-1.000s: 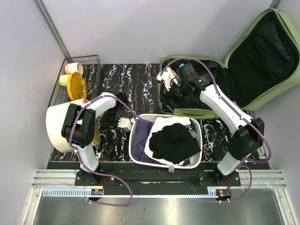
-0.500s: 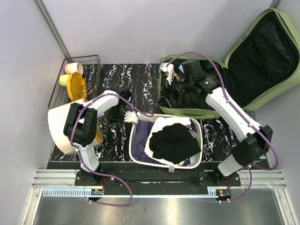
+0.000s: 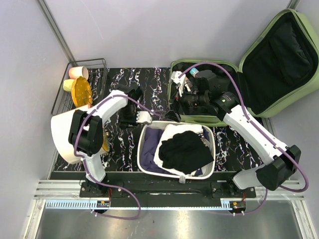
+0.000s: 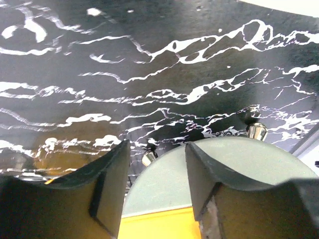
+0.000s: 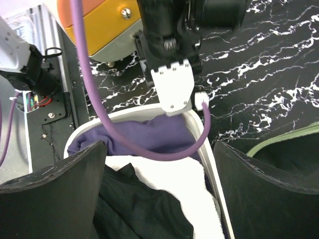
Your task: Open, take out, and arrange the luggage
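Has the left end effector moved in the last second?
Yes. The left end effector has shifted right and farther back, from beside the left wall of the white bin to just past its far-left corner.

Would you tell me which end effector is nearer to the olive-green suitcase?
Right. The right end effector hangs at the olive-green suitcase's near left corner, above the white bin's rim; the left end effector is over the marble tabletop, farther left.
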Motion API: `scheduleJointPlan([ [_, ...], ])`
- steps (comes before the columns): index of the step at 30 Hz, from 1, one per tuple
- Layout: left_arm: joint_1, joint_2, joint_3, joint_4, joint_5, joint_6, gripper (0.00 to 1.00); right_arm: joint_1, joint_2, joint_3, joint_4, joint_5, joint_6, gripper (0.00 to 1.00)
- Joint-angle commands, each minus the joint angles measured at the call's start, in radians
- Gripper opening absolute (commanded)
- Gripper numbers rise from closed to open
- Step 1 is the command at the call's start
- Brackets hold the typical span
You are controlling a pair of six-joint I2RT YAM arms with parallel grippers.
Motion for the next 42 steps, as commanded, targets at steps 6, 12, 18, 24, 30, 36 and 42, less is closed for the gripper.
scheduleJointPlan([
  [6, 0.148, -0.062, 0.426, -0.229, 0.293, -0.216, 0.75, -0.027, -0.061, -0.05, 0.123, 0.077, 0.023, 1.0],
  [12, 0.368, -0.02, 0.816, -0.319, 0.499, -0.537, 0.8, -0.033, 0.075, 0.003, 0.159, -0.033, 0.032, 1.0],
  [18, 0.628, -0.177, 0.745, -0.329, 0.683, -0.677, 0.82, 0.037, 0.385, 0.243, 0.101, -0.193, 0.028, 0.92],
  [24, 0.878, -0.296, 0.529, -0.338, 0.818, -0.734, 0.8, 0.161, 0.633, 0.462, 0.122, -0.27, -0.158, 0.86],
  [30, 0.952, -0.355, 0.383, -0.338, 0.847, -0.743, 0.79, 0.247, 0.801, 0.543, 0.344, -0.314, -0.244, 0.87],
  [36, 0.978, -0.352, 0.361, -0.324, 0.818, -0.769, 0.8, 0.309, 0.972, 0.654, 0.499, -0.33, -0.249, 0.87],
  [42, 1.042, -0.346, 0.378, -0.336, 0.853, -0.761, 0.82, 0.35, 1.133, 0.824, 0.418, -0.282, -0.284, 0.84],
])
